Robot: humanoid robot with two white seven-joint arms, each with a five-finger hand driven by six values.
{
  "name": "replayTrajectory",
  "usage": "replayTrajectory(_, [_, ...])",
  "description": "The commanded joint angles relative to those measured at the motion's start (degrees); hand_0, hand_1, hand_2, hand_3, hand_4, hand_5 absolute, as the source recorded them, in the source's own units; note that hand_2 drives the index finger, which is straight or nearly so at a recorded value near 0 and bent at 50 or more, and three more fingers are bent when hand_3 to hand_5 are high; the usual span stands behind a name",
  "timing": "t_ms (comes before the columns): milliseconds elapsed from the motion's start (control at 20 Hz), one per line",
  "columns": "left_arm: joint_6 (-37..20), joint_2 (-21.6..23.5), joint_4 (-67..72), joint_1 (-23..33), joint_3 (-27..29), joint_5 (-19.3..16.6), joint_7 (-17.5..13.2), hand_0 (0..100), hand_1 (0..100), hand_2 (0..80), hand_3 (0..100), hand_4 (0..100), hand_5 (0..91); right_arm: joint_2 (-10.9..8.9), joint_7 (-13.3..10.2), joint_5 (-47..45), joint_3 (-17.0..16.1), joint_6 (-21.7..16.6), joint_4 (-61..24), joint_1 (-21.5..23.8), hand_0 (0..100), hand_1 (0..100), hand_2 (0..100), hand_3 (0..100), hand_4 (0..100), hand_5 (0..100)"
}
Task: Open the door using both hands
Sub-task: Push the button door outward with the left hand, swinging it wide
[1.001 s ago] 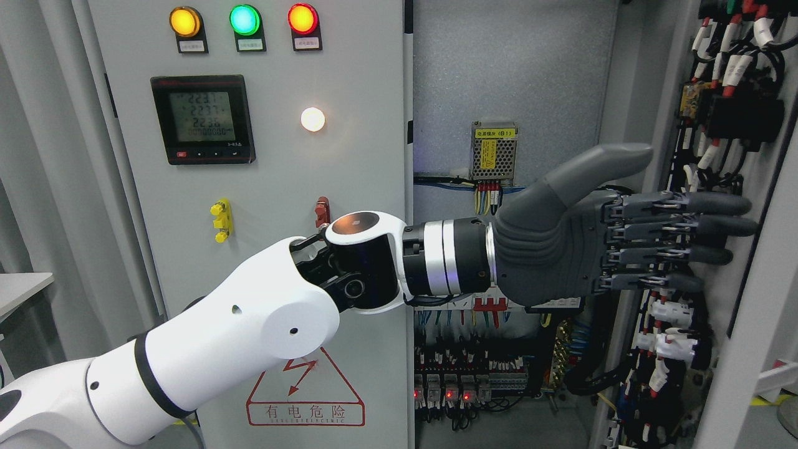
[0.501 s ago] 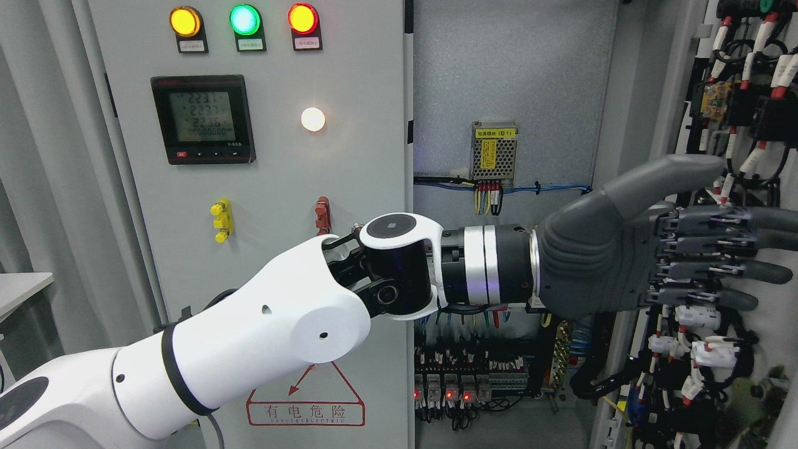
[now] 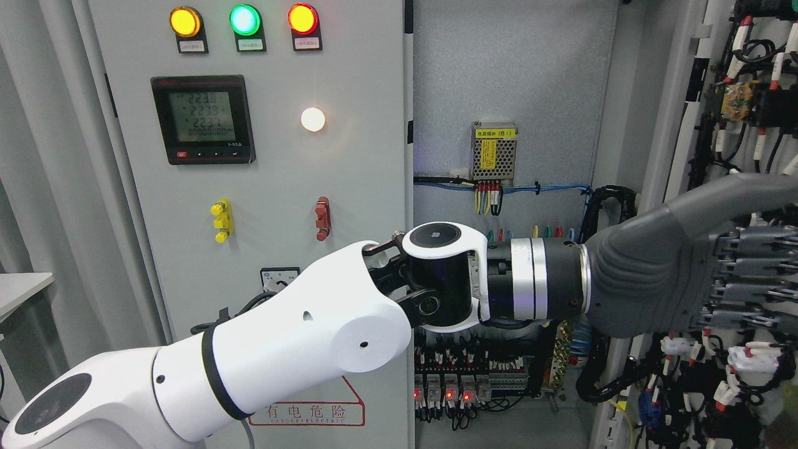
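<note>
Showing at the far left edge, a desk (image 3: 19, 290) corner beside the grey cabinet. Standing shut on the left, a cabinet panel (image 3: 361, 174) carrying yellow (image 3: 185, 21), green (image 3: 244, 19) and red (image 3: 302, 18) lamps, a digital meter (image 3: 203, 120) reading 223.8, 223.9 and 223.7, a glowing white lamp (image 3: 312, 119), and near the bottom a red-bordered warning triangle (image 3: 305, 408) lettered 有电危险. Reaching in from the lower left, the white left arm (image 3: 280, 337), stretching level across the open cabinet interior. Hanging on the back wall, a small power supply (image 3: 495, 149) with a yellow label ending in (B1). Pressing flat against the inner face of the swung-open door (image 3: 742, 93) at the right, the grey left hand (image 3: 704, 274), thumb pointing right and upward, fingers (image 3: 751, 262) extended straight and running off the right edge, gripping nothing. Covering that door face, wiring and white connectors.
</note>
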Motion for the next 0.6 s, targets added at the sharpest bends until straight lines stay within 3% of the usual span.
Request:
replayTrajectory(0, [0.16,-3.82,4.14,-0.49,-0.44,-0.03,0.00,29,0,2.8,3,3,0.0,-0.26,-0.01,0.00,0.26,0.00,1.94,-1.23,22,0,0,0,0,0])
replayTrajectory(551, [0.08,-3.82,6.61,-0.50,-0.53,0.05,0.00,29,0,2.9,3,3,0.0,-0.26,-0.01,0.00,0.26,0.00,1.94,-1.23,22,0,0,0,0,0])
